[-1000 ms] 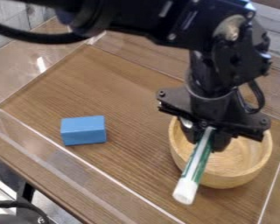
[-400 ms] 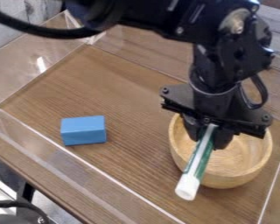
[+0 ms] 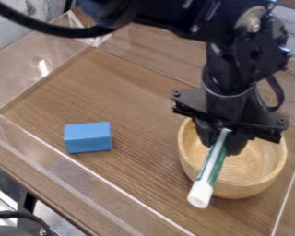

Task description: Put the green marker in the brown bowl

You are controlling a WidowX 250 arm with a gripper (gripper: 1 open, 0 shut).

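We see the black pincer (image 3: 224, 135) clamped on the slim white green-printed marker (image 3: 212, 168), which slants over the near rim of the round light-brown wooden bowl (image 3: 264, 175). Its lower end overhangs outside; released here, it could tip onto the wooden worktop (image 3: 113, 88).

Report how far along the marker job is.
Done: the green marker is picked up, clamped in the gripper above the brown bowl. In hand: it hangs tilted, its lower end sticking out past the bowl's near rim. Left: bring it fully over the bowl and release.
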